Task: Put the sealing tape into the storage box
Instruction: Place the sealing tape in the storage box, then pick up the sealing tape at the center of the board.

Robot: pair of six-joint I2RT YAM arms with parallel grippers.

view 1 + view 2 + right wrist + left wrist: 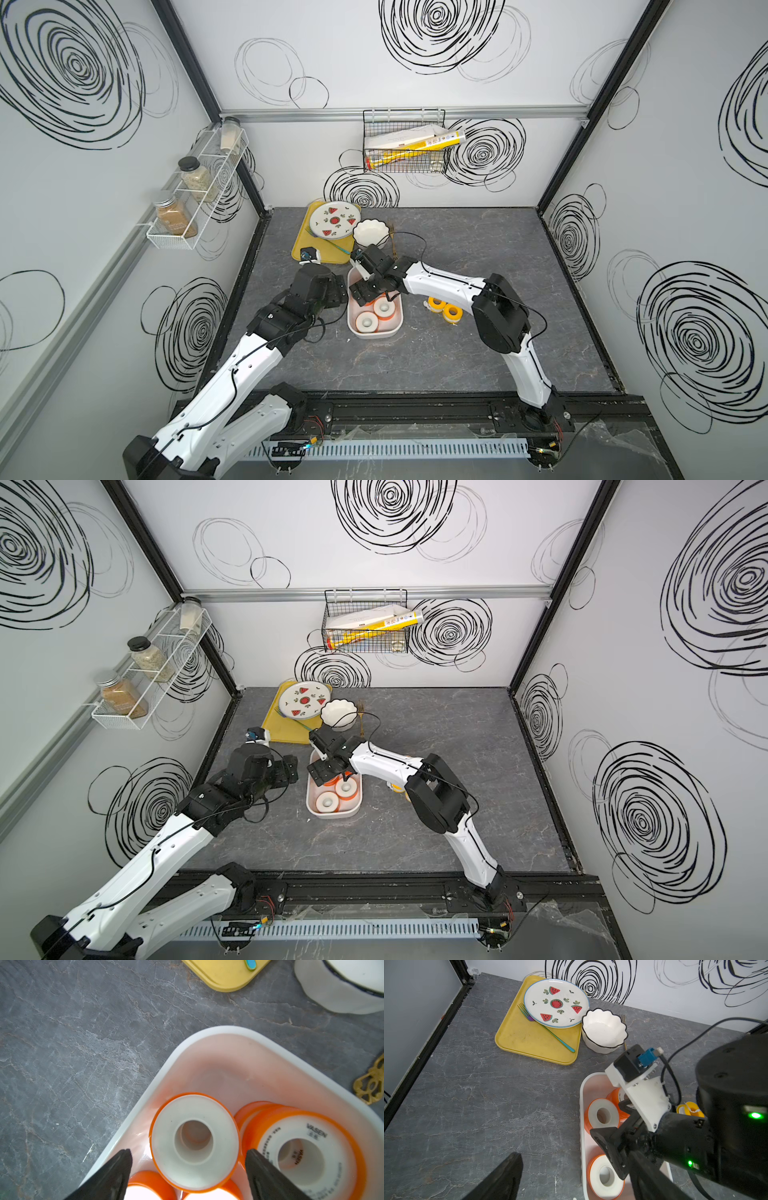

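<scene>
Swirl-printed walls [353,62], grey, perhaps stone, floor [478,241]

Storage box [218,1029] far end bare; orange spools [164,1138] crowd rest.
</scene>
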